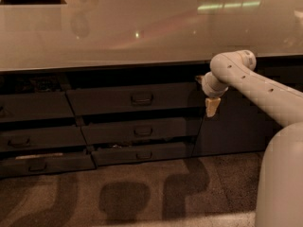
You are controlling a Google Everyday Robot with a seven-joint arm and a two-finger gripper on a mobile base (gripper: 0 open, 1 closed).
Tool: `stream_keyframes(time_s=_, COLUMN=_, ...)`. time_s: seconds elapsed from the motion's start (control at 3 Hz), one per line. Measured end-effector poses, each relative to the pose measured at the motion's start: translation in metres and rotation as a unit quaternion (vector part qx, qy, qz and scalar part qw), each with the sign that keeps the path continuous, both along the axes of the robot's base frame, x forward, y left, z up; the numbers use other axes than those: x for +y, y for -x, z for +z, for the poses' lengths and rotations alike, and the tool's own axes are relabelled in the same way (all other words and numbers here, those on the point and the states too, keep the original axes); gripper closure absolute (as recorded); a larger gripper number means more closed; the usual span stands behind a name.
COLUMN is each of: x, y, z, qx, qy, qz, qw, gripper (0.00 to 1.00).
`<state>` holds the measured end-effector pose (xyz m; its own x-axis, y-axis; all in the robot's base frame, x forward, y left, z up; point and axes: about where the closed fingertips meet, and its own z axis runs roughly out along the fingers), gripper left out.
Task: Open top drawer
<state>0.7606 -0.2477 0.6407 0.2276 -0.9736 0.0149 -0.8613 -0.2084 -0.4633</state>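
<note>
- Since the top drawer shows no inner tray, the pull is judged not yet begun, and the gripper is still at its right edge, away from the handle.
- It sits directly under the counter, in the middle column, above two shallower drawers.
- The gripper hangs tip-down at the drawer's right edge, just off the front's corner and apart from the handle. Whether it is spread or closed cannot be told.
- The arm comes in from the right, with its bent wrist close under the counter lip.
- To do the step well, the gripper should travel left along the front to the small central loop, keeping its present height. That height is already about level with the handle.
- Turning the wrist so the tip faces the drawer front would probably help, because a downward-pointing tip can only hook the loop from above.
- The handle is small and dark against a dark front, so the approach should be slow and square to it.
- Dropping lower risks catching the handle of the drawer below, which looks alike.
- Once the loop is held, the pull should run straight out from the cabinet and level. A skewed pull could jam the wide front.
- The wrist needs room under the counter lip throughout.
</note>
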Motion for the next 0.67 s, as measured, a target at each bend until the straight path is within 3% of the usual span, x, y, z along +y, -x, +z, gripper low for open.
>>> stream_keyframes(time_s=0.33, x=0.0000, y=0.0000, z=0.0000, qx=0.000, qy=0.000, qz=0.000, qw=1.0000, gripper=0.00)
stream_keyframes(time_s=0.67, x=0.0000, y=0.0000, z=-0.0001, qx=0.000, qy=0.000, qz=0.000, qw=1.0000, gripper=0.19)
